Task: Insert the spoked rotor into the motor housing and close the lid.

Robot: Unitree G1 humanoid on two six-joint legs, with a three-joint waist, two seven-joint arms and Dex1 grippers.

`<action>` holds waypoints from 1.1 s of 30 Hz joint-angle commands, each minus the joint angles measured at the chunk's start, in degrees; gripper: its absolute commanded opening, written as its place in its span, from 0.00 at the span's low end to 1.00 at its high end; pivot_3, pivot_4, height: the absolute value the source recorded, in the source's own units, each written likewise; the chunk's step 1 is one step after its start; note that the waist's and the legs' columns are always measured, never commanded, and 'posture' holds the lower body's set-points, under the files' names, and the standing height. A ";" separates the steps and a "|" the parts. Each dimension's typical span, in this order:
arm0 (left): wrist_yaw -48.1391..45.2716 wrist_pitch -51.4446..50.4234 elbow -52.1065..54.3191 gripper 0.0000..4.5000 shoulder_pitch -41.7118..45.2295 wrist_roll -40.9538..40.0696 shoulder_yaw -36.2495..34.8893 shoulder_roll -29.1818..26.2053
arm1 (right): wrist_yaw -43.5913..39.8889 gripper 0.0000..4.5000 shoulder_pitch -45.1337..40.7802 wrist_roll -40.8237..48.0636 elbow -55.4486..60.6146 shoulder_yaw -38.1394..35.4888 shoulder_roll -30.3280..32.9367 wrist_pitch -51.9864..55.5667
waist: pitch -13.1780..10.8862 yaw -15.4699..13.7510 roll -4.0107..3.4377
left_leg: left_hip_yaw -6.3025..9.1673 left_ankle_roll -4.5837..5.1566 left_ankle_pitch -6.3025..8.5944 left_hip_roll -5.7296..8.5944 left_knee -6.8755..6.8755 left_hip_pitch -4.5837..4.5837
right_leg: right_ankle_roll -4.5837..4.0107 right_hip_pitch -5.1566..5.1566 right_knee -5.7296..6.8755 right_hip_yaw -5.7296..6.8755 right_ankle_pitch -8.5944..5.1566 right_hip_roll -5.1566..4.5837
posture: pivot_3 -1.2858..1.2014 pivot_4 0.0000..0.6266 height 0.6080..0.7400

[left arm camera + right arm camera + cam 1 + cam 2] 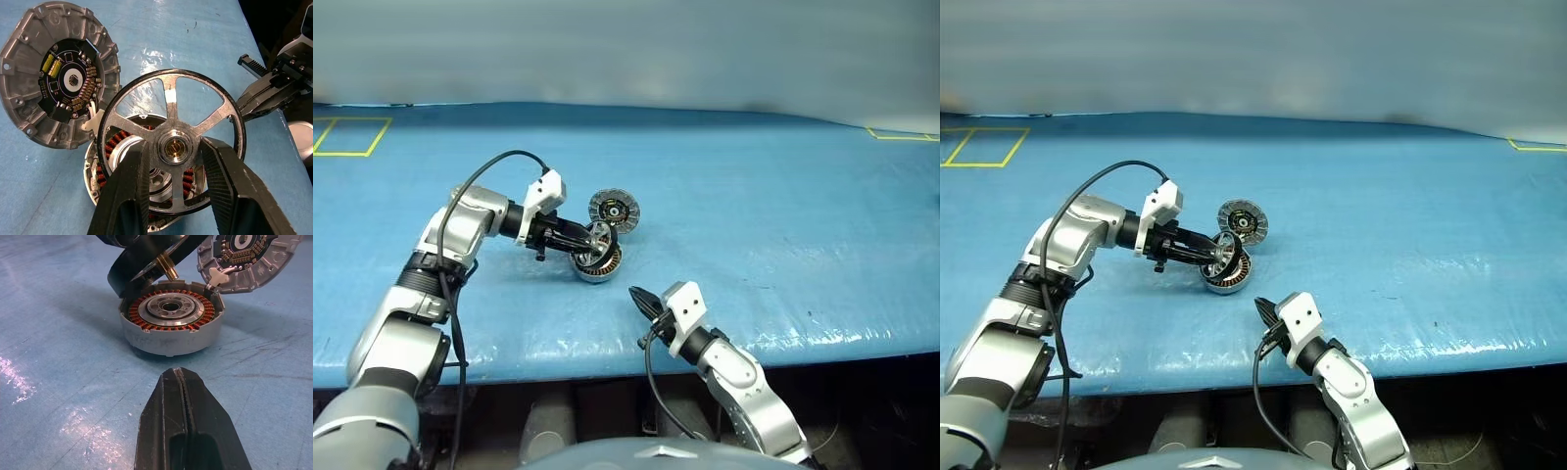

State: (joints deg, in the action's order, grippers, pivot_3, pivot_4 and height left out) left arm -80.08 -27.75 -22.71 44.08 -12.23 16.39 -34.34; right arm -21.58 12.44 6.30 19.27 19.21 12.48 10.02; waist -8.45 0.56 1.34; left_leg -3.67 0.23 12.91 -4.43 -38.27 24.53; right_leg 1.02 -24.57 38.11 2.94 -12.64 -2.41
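- Your left gripper [171, 169] pinches the spoked rotor [172, 147] by its hub, held tilted just above the motor housing [171, 323] on the blue table [783, 225].
- Tilt vs. bore: rotor's shaft could catch the copper windings & jam.
- The lid [614, 209] leans against the housing; a nudge could tip it.
- Right gripper [182, 382] is pressed together, idle nearby, so nothing steadies the housing.

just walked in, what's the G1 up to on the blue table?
Motor assembly. The left gripper has its jaws closed on the spoked rotor, holding it tilted just above the open motor housing, not yet seated. The lid leans propped against the housing's far side. The right gripper waits nearby with its jaws shut, holding nothing.
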 commanded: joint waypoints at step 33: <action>-2.73 4.91 -4.57 0.73 6.16 5.70 0.99 3.53 | 1.88 0.00 -0.57 -1.46 1.35 -0.61 -1.95 0.54 | 0.01 -0.13 0.01 | 0.00 0.03 -0.01 0.01 -0.15 0.06 | -0.01 0.03 0.01 -0.60 0.00 0.40 | 0.52 0.24 1.00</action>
State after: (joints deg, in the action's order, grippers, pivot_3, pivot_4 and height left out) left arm -81.97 -23.18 -28.12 48.27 -5.30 19.11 -30.81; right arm -19.85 12.13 4.63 19.27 19.22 10.79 10.63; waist -8.44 0.43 1.35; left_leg -3.66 0.25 12.89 -4.44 -38.42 24.59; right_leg 1.01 -24.54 38.12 2.33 -12.65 -1.98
